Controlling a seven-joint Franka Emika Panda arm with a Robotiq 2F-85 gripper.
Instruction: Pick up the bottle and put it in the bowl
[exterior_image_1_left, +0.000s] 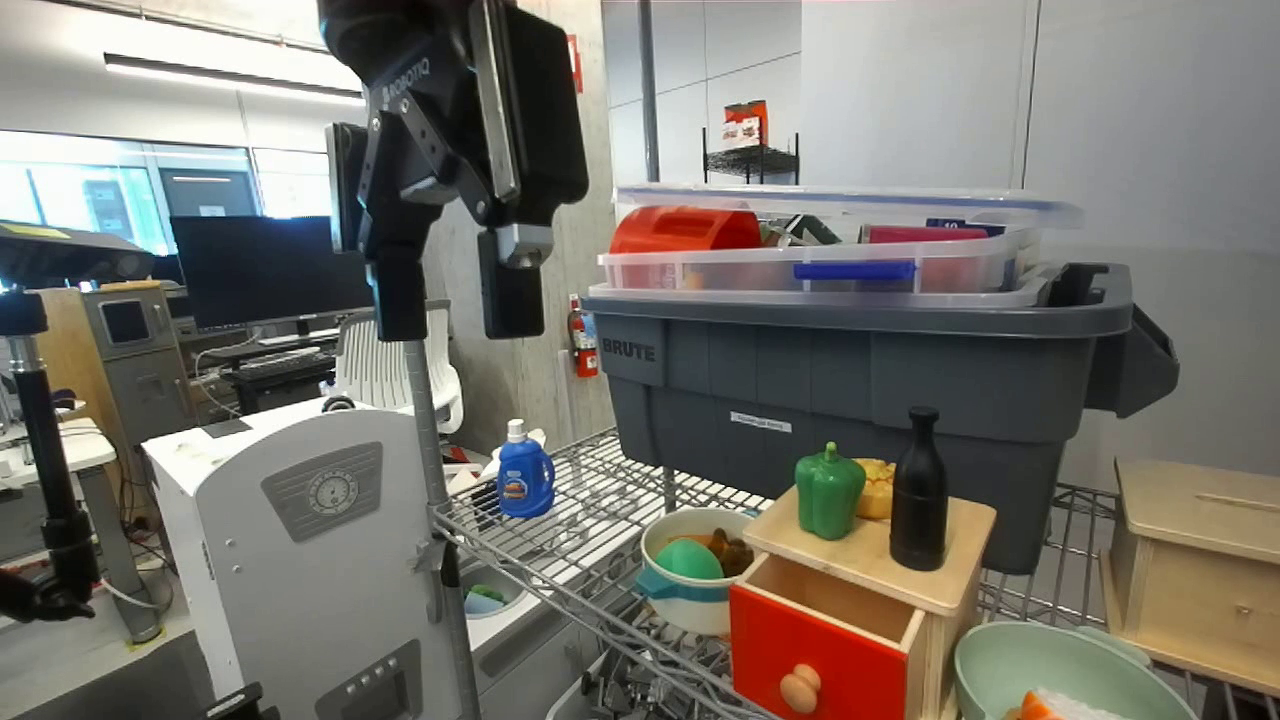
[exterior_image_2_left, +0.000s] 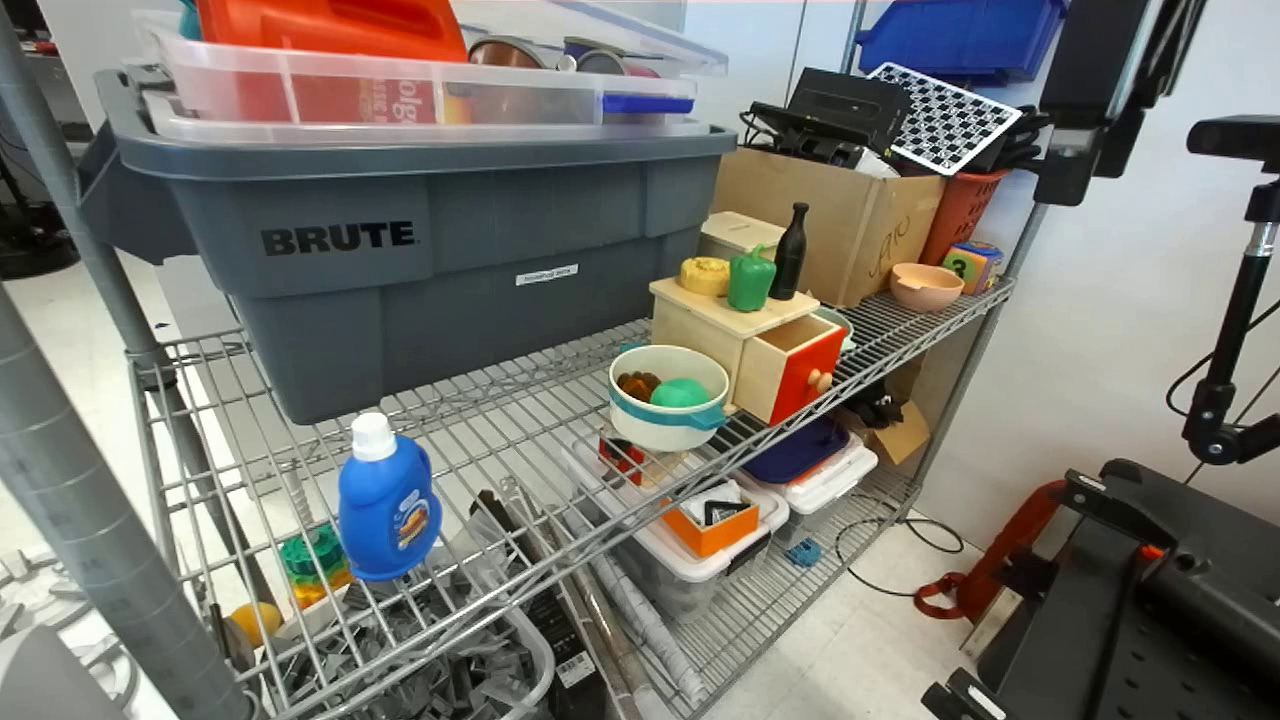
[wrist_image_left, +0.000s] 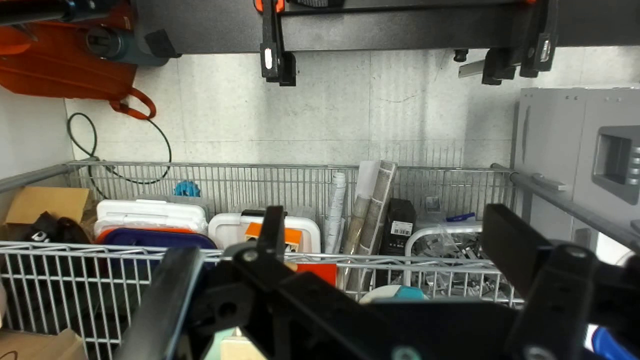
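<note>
Robot gripper (exterior_image_1_left: 458, 295) hangs high, fingers spread wide, at 10 o'clock from the black bottle (exterior_image_1_left: 918, 500) in an exterior view. The bottle stands on a wooden box (exterior_image_1_left: 965, 530), long way up and down, neck pointing to 12 o'clock; the pale green bowl (exterior_image_1_left: 1005, 665) is between 4 and 5 o'clock from it.

A green bell pepper (exterior_image_1_left: 830, 493) is standing on a wooden box (exterior_image_1_left: 967, 545), whose red-fronted drawer (exterior_image_1_left: 840, 665) is jutting open. A blue detergent jug (exterior_image_2_left: 385, 508) is sitting on the wire shelf (exterior_image_2_left: 520, 440), where a gray BRUTE tote (exterior_image_2_left: 440, 270) is supporting a clear bin (exterior_image_2_left: 520, 103).
</note>
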